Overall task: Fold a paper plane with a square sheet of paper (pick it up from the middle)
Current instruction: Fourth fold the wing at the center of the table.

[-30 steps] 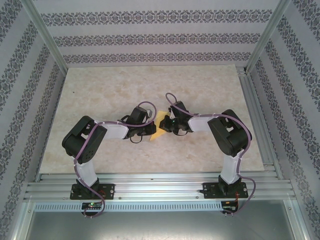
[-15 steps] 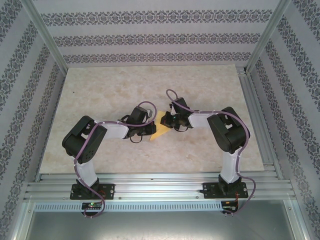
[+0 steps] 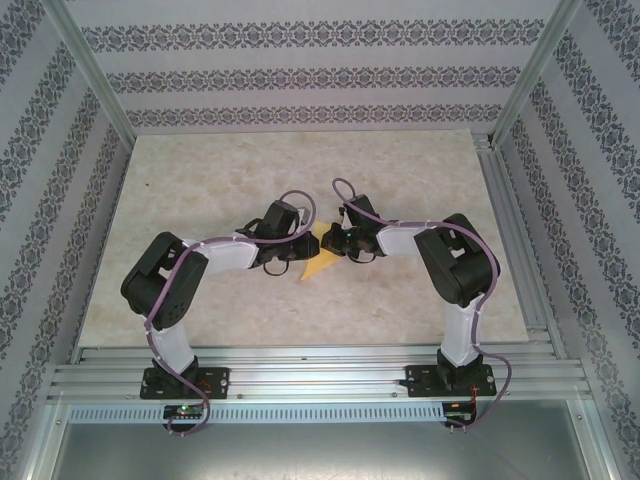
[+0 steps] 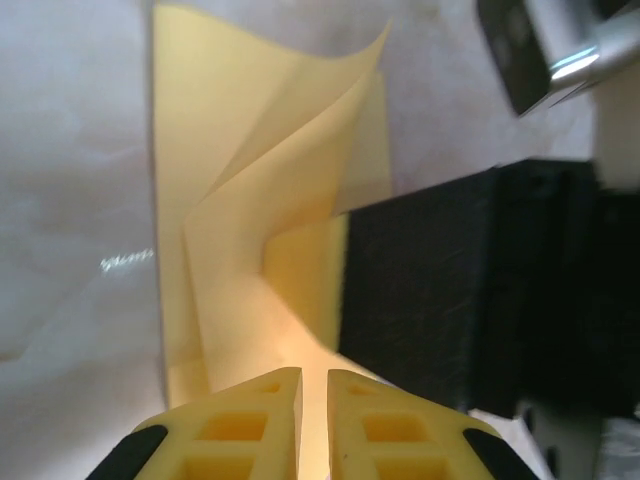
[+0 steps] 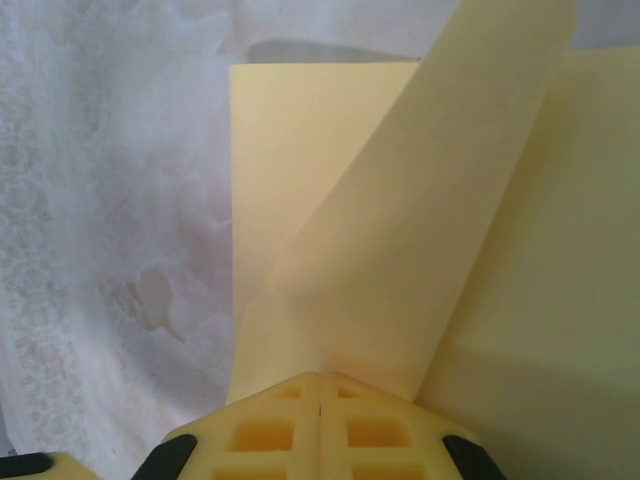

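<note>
Begins at the left gripper (image 4: 314, 395): fingertips almost together, with just a thin slit between them and a raised fold of the yellow sheet of paper (image 4: 250, 200) running down into that slit. Cannot tell whether clamped on the fold or merely closing around it.

Moves on to the right gripper (image 5: 320, 395): jaws pressed together with no gap at the seam, tips set at the root of a lifted flap. Cannot say whether nipping a layer or only pinning the sheet to the table.

Seen from above, places the sheet directly between the 2 grippers, touching or all but touching both, near the middle of the marble-patterned tabletop (image 3: 200, 200). Looks partly folded into a pointed wedge, not a finished dart. Runs its long axis on a diagonal, from the point at the near-left toward the wider end under the right gripper. Puts neither arm clearly nearer — both meet nose to nose over the paper.

Likely calls next for a press or regrip along that diagonal crease, with 1 gripper anchoring.

Leaves plenty of open tabletop on every side, with table edges and the aluminium frame (image 3: 90, 90) well apart. Offers tight room only between the 2 wrists — a possible clash there, or a torn flap.
</note>
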You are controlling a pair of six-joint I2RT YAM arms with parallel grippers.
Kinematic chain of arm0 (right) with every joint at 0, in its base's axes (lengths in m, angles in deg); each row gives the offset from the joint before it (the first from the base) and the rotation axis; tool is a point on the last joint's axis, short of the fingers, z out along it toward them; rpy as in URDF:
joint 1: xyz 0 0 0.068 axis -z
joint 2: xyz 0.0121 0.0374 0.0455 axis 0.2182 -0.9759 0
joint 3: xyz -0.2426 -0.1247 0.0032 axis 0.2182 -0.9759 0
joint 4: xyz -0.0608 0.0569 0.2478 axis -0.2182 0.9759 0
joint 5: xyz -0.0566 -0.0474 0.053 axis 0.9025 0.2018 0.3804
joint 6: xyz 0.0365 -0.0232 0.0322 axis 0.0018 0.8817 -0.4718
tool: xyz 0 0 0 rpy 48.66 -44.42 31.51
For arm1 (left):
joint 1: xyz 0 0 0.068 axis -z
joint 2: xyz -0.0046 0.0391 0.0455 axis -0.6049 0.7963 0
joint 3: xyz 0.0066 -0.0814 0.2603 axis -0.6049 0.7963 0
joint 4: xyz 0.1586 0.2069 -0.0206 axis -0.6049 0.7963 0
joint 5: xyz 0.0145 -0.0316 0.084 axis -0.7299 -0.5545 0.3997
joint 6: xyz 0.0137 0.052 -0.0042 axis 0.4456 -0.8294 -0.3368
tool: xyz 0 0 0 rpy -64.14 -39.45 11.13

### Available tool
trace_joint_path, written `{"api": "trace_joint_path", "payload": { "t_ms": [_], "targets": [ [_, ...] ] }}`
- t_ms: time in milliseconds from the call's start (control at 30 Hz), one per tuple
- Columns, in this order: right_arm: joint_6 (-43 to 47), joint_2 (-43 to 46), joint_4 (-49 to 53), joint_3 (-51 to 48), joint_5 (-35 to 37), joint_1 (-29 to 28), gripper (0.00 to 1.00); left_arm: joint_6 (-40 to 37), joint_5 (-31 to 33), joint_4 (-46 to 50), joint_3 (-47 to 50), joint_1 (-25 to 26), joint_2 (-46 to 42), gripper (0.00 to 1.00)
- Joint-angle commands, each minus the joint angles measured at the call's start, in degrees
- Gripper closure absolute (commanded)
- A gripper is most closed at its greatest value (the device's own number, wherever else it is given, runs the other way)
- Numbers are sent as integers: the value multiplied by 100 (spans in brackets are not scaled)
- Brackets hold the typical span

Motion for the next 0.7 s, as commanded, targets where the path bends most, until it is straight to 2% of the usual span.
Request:
{"api": "trace_joint_path", "payload": {
  "t_ms": [0,300,567,667],
  "targets": [
    [-81,-236,27,-161,252,27,100,-145,38,167,-154,-30,-35,84],
    [-200,-278,-120,-212,175,27,100,-109,27,277,-233,-36,376,90],
    [-192,-142,-351,-255,-3,53,100,-153,362,482,-139,-35,473,92],
    [-175,30,-436,-268,-79,101,97,-156,446,492,-55,-31,439,93]
  ]
}}
